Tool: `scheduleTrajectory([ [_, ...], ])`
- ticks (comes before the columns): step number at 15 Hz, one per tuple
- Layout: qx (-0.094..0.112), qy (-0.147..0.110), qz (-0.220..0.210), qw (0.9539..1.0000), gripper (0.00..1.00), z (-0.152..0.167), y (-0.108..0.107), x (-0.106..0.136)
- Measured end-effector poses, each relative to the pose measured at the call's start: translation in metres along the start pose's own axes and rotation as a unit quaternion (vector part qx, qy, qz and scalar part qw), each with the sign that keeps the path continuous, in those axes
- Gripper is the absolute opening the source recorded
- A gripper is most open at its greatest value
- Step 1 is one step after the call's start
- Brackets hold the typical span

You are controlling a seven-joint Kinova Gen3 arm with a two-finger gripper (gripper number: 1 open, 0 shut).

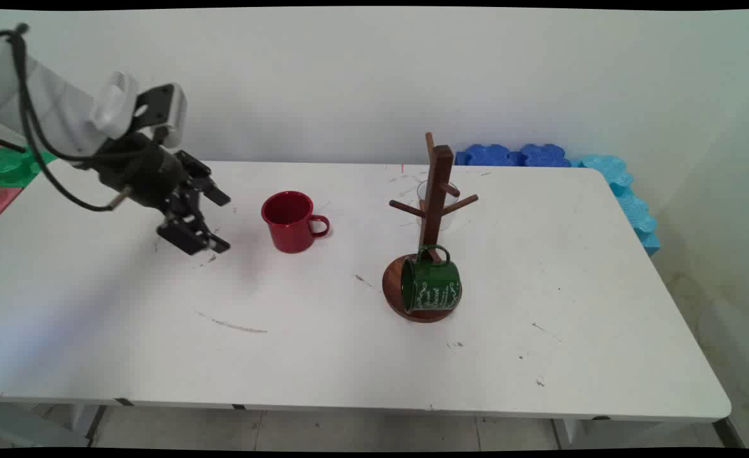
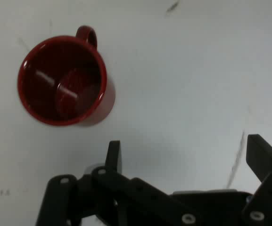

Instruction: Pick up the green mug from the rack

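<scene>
The gripper (image 1: pixel 223 220) is hovering, jaws apart and holding nothing, left of the red mug (image 1: pixel 289 222), with bare table (image 1: pixel 158 331) between; the wooden mug tree (image 1: pixel 434 210) is standing well right.

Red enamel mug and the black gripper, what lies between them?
Only bare white table separates the black two-finger gripper from the red enamel mug; both views show it.

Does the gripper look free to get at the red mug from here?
Probably yes: the gripper is open and empty beside the upright red mug, and only bare table shows between them.
</scene>
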Motion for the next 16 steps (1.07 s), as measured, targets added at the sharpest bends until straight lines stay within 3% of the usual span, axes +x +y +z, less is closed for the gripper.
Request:
scheduleTrajectory([
  [9,-0.016,0.041,-0.044,0.9981,1.00,0.061,0.016,0.007],
  [16,-0.038,0.083,-0.088,0.9920,1.00,0.097,0.029,0.017],
])
